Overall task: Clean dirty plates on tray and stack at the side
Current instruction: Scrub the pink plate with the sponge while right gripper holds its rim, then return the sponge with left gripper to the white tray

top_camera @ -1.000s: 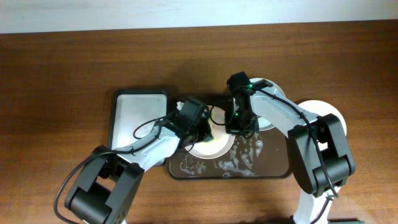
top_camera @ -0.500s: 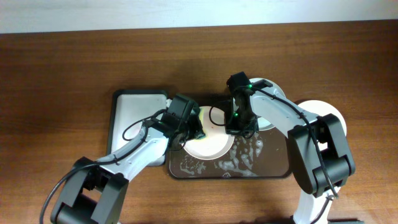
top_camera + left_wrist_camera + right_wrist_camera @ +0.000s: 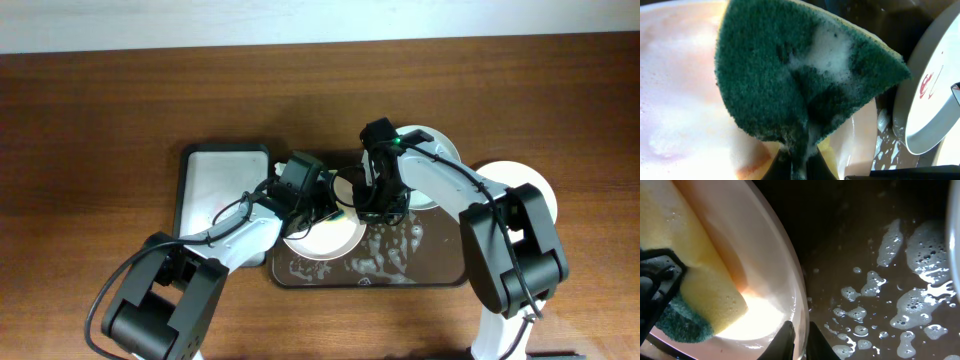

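A white plate (image 3: 322,240) lies on the left part of the dark brown tray (image 3: 440,265), wet with foam. My left gripper (image 3: 326,212) is shut on a green and yellow sponge (image 3: 800,75) that presses on this plate (image 3: 680,100). My right gripper (image 3: 368,207) pinches the same plate's right rim (image 3: 797,295), one finger on each side (image 3: 801,337). The sponge (image 3: 705,295) shows yellow on the plate's far side. A second plate (image 3: 935,100) with a red smear leans at the tray's back right (image 3: 432,198), partly under my right arm.
A smaller white-lined sponge tray (image 3: 225,185) stands left of the brown tray. Another white plate (image 3: 510,175) lies on the table to the right, by my right arm's base. Foam flecks (image 3: 920,255) cover the tray floor.
My left gripper has swept the sponge left and back across the plate. The plate has shifted slightly left and forward. My right gripper has edged left with the rim.
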{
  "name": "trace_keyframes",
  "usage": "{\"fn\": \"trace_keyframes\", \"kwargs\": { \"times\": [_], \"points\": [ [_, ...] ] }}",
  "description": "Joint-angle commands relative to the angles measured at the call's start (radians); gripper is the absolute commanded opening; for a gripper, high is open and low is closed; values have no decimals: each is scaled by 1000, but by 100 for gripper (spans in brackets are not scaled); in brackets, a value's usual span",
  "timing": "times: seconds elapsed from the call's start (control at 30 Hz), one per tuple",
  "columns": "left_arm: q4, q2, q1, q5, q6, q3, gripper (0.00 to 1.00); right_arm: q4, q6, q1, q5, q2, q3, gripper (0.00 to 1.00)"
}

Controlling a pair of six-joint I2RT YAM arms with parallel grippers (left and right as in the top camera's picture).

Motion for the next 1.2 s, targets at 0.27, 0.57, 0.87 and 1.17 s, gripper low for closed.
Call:
{"fn": "trace_keyframes", "kwargs": {
  "times": [0.27,0.57,0.87,1.17],
  "points": [
    [-90,24,-9,-163,-21,-3,0,-10,-10,21,-18,-18,-4,12],
    [-224,-60,31,-238,-18,-3,0,-55,23,21,67,-18,-5,11],
    [-261,-217,51,-222,239,-3,0,-55,22,21,67,-18,-5,11],
    [-332,-325,59,-220,507,-3,0,-61,14,21,169,-18,-5,5]
  ]
}}
